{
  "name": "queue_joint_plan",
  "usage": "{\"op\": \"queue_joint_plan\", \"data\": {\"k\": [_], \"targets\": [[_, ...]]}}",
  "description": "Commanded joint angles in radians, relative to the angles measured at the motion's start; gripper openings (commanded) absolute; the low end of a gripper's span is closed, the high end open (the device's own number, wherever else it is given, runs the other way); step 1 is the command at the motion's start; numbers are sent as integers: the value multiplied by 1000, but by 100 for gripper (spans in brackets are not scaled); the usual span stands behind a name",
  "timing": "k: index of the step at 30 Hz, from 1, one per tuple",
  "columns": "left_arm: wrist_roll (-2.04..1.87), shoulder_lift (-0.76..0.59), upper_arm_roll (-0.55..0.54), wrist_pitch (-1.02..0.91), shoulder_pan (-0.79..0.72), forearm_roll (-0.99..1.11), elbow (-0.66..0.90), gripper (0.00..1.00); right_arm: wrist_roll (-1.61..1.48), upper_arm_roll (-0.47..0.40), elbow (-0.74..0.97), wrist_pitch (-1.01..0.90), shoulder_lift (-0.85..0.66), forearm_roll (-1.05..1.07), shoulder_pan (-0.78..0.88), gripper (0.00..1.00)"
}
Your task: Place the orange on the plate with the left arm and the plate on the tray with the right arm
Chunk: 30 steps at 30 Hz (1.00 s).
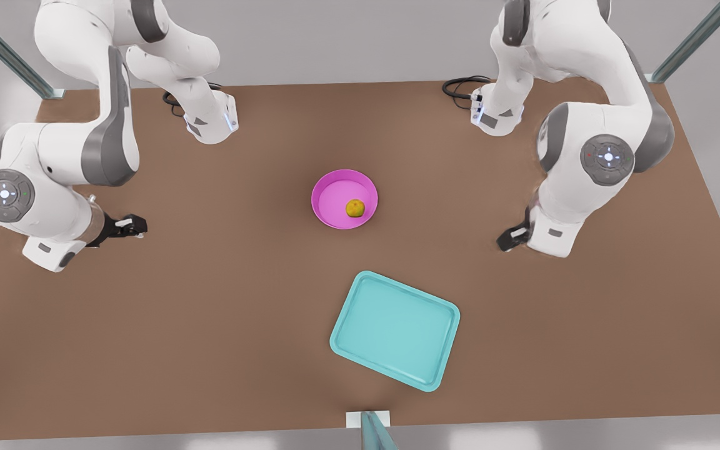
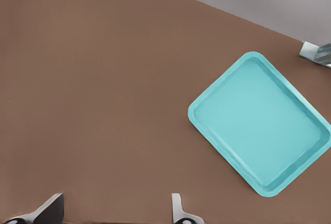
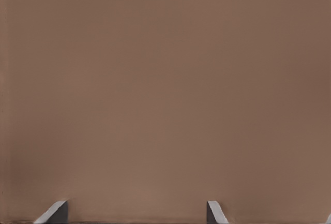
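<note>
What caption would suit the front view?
Orange resting on pink plate, teal tray nearby, both arms waiting.

Count: one orange (image 1: 355, 208), one plate (image 1: 337, 195), one tray (image 1: 395, 329), all on one brown worktop (image 1: 222, 300). Two arms, each with one two-fingered end effector: left end effector (image 2: 114, 211), right end effector (image 3: 137, 212).

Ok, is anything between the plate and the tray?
Nothing visible. Only bare table lies between the plate, holding the orange, and the tray. The right tool, open at the front view's left, has a clear path to the plate. The left tool waits open at the front view's right.
</note>
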Motion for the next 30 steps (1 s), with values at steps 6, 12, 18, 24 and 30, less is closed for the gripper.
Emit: {"op": "queue_joint_plan", "data": {"k": [6,12,18,24,30], "targets": [[311,-204,-680,-54,580,187,-170,100,46,7,-494,369,-63,493,71,100],[318,-169,-645,-146,580,172,-126,100,78,12,-953,823,-263,603,348,100],[318,-169,-636,-134,582,124,-129,100,167,12,-977,1096,-99,764,558,100],[315,-173,-634,-139,580,132,-127,100,167,12,-967,1225,-22,821,623,100],[317,-172,-636,-142,582,134,-127,100,144,12,-953,1220,12,820,623,100]]}}
